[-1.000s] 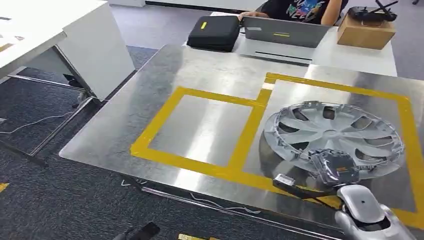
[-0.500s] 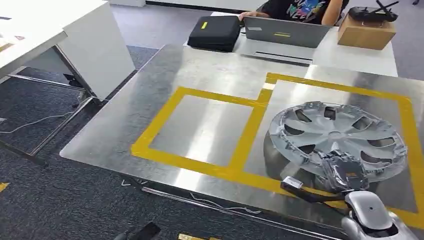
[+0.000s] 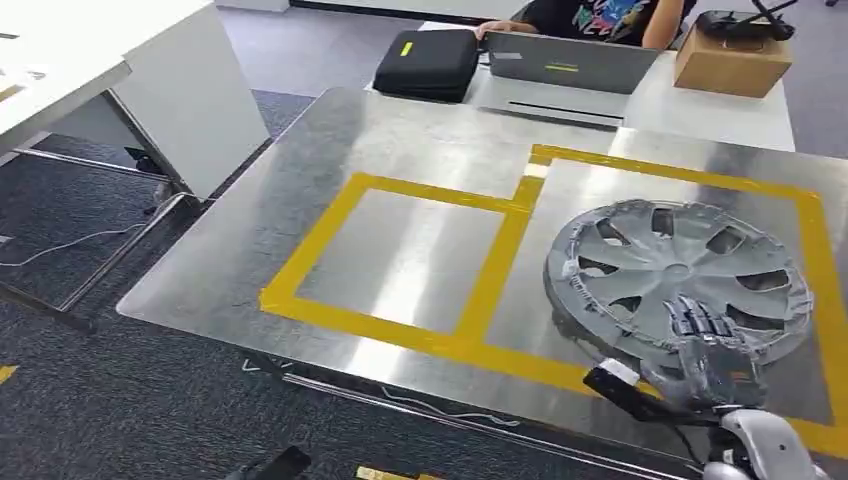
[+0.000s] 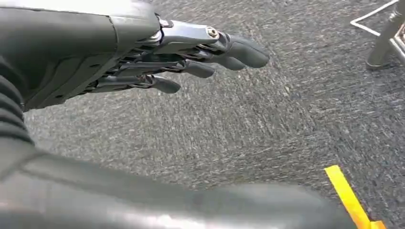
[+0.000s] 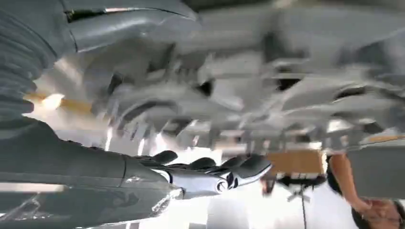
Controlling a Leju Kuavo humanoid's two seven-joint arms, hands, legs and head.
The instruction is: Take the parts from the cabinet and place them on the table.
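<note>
Hubcap (image 3: 680, 272) on taped steel table (image 3: 420, 150), right hand (image 3: 712, 352) open at its near rim, left hand (image 4: 143, 62) fingers (image 4: 229, 47) spread above carpet

the steel tabletop (image 3: 420, 140) is carrying yellow tape outlines (image 3: 480, 300) and a silver wheel cover (image 3: 680, 275), lying just ahead of the right hand (image 3: 715, 365).

Wheel cover (image 3: 680, 275) on the metal table (image 3: 420, 140) inside the right taped square, right hand (image 3: 712, 352) at its near edge, laptop (image 3: 570, 62) and case (image 3: 428, 63) on the desk behind
</note>
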